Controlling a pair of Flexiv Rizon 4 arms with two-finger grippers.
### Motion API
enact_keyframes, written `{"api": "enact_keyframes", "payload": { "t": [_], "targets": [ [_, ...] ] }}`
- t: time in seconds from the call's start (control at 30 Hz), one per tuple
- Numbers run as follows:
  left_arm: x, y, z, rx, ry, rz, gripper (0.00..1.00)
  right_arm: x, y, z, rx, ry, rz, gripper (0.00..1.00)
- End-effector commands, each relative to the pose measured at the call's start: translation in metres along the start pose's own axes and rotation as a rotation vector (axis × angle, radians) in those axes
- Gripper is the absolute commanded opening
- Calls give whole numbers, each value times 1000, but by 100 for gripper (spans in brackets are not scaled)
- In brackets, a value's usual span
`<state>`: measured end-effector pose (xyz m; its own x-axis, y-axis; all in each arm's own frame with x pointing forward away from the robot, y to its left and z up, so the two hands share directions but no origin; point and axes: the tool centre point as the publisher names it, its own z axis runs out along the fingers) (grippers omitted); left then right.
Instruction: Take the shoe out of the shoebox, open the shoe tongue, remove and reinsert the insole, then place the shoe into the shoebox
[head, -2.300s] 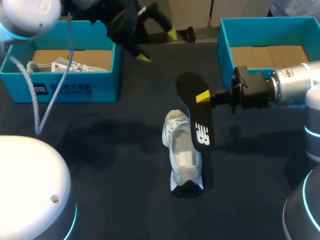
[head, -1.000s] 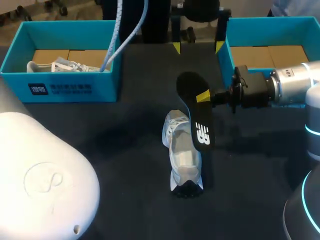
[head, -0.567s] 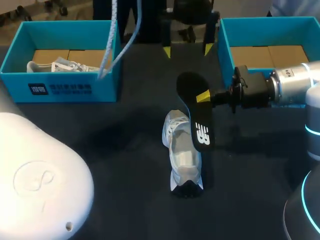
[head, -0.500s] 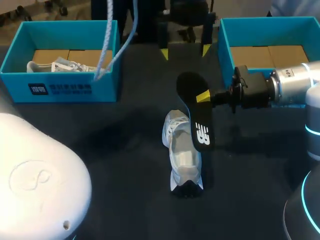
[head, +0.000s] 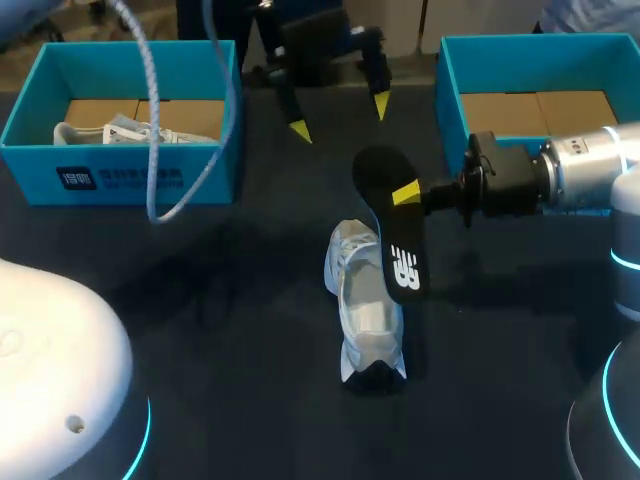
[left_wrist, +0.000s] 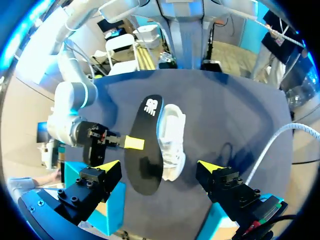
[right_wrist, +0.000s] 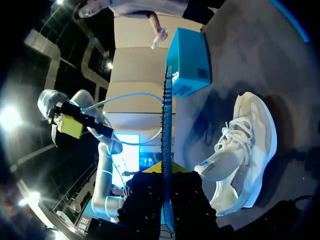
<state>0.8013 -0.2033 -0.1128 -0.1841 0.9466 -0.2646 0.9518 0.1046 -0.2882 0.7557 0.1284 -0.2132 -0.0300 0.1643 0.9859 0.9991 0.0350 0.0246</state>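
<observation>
A dark cloth table (head: 200, 330) spreads below me. At its far left stands a teal box (head: 30, 165) with a brown cardboard floor; a second pale sneaker (head: 120, 131) lies inside, along its near wall

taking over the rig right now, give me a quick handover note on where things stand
Left tool: open, empty, hovering over the far side of the table between the two boxes.
Right tool: shut on the black insole, held beside the shoe.
White shoe: on the table's middle, out of the box.
Left shoebox holds another shoe; right shoebox shows only its cardboard floor.
Done: shoe out, insole removed.
Left: reinsert the insole, put the shoe into the shoebox.
</observation>
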Motion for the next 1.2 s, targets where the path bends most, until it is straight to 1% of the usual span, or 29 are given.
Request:
{"api": "enact_keyframes", "payload": {
  "t": [0.03,0.07,0.1,0.13,0.17,0.2,0.23,0.27,0.63,0.67,0.7,0.73,0.77,0.8,0.83,1.2],
  "targets": [
    [7,-2,2,-8,-271,2,100,0,0,2,-2,-2,0,0],
    [7,-2,7,-72,-288,7,100,0,0,2,-2,-2,0,0],
    [9,-4,12,-112,-338,30,100,0,0,2,-2,-2,0,0],
    [11,-3,18,-151,-365,11,100,0,0,2,-2,-2,0,0],
    [12,-4,23,-187,-418,63,100,0,0,2,-2,-2,0,0],
    [14,-4,26,-185,-445,94,100,0,0,2,-2,-2,0,0],
    [18,-4,30,-290,-590,77,100,0,0,2,-2,-2,0,0],
    [25,-5,29,-255,-646,106,100,0,0,2,-2,-2,0,0],
    [25,-5,29,-255,-646,106,100,0,0,2,-2,-2,0,0],
    [25,-4,34,-263,-660,150,100,0,0,2,-2,-2,0,0],
    [26,1,38,-259,-702,119,100,0,0,2,-2,-2,0,0],
    [26,7,43,-215,-723,116,100,0,0,2,-2,-2,0,0],
    [28,10,47,-200,-764,154,100,0,0,2,-2,-2,0,0],
    [30,15,52,-224,-781,129,100,0,0,2,-2,-2,0,0],
    [32,21,53,-189,-802,147,100,0,0,2,-2,-2,0,0],
    [32,21,53,-189,-802,147,100,0,0,2,-2,-2,0,0]
  ]
}}
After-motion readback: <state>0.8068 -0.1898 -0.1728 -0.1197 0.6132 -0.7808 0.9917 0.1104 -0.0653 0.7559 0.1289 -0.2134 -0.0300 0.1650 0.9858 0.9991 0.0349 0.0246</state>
